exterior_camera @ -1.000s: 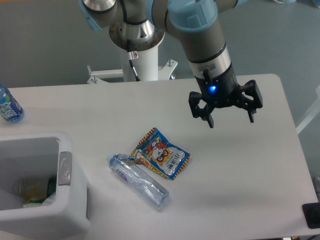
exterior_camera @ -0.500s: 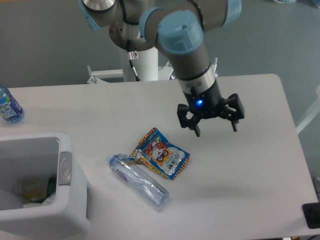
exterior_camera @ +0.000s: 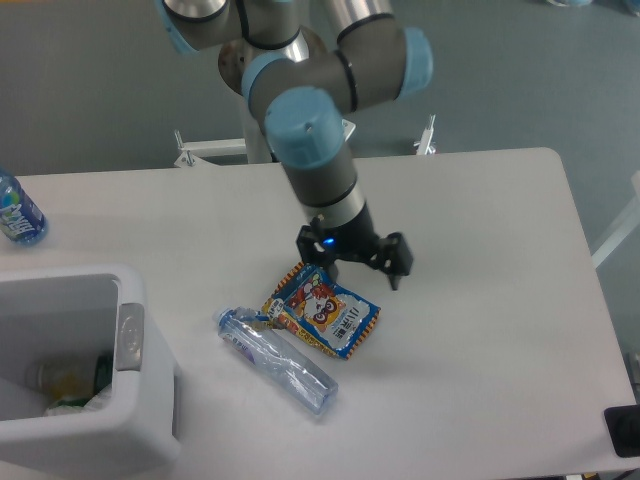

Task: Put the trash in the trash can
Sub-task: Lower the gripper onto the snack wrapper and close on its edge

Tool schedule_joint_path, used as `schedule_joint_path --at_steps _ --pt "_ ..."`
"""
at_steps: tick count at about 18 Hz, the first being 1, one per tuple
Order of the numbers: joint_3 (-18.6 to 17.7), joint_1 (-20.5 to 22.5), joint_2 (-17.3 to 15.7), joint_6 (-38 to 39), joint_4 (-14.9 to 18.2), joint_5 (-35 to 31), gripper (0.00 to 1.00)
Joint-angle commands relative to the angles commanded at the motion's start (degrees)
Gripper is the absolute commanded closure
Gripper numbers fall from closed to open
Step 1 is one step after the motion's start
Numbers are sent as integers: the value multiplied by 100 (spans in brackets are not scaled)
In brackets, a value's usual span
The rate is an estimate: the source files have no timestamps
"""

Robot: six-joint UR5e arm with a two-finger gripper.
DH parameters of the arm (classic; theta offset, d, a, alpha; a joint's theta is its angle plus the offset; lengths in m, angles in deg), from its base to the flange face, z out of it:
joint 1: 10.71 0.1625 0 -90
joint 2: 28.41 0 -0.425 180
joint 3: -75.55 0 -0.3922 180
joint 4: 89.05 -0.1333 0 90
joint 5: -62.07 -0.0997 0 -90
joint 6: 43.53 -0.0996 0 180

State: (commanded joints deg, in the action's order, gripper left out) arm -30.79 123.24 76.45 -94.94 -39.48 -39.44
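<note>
A flat blue-and-orange snack packet (exterior_camera: 325, 312) with a cartoon face lies on the white table. Touching its left edge, a crushed clear plastic bottle (exterior_camera: 276, 362) lies on its side, slanting toward the front. My gripper (exterior_camera: 356, 272) hangs well above the table, near the packet's upper edge, open, with nothing between its fingers. The white boxy trash can (exterior_camera: 130, 400) stands at the front left, with a grey oval patch on its rim and some items inside.
An upright blue-labelled bottle (exterior_camera: 16, 212) stands at the far left edge of the table. The arm's white pedestal (exterior_camera: 270, 130) rises behind the table's back edge. A dark object (exterior_camera: 625, 430) sits at the front right corner.
The gripper has travelled left and downward from the right half of the table to near the snack packet, still well above the table, staying open. Packet and crushed bottle have not moved.
</note>
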Motion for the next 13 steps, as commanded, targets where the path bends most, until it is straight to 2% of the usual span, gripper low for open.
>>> schedule_joint_path --at_steps 5,7,13 --pt "-63 -483 412 156 -26 -35 0" --pt "-80 -580 448 385 -26 -26 0" --pt "-194 -730 563 412 -18 -26 0"
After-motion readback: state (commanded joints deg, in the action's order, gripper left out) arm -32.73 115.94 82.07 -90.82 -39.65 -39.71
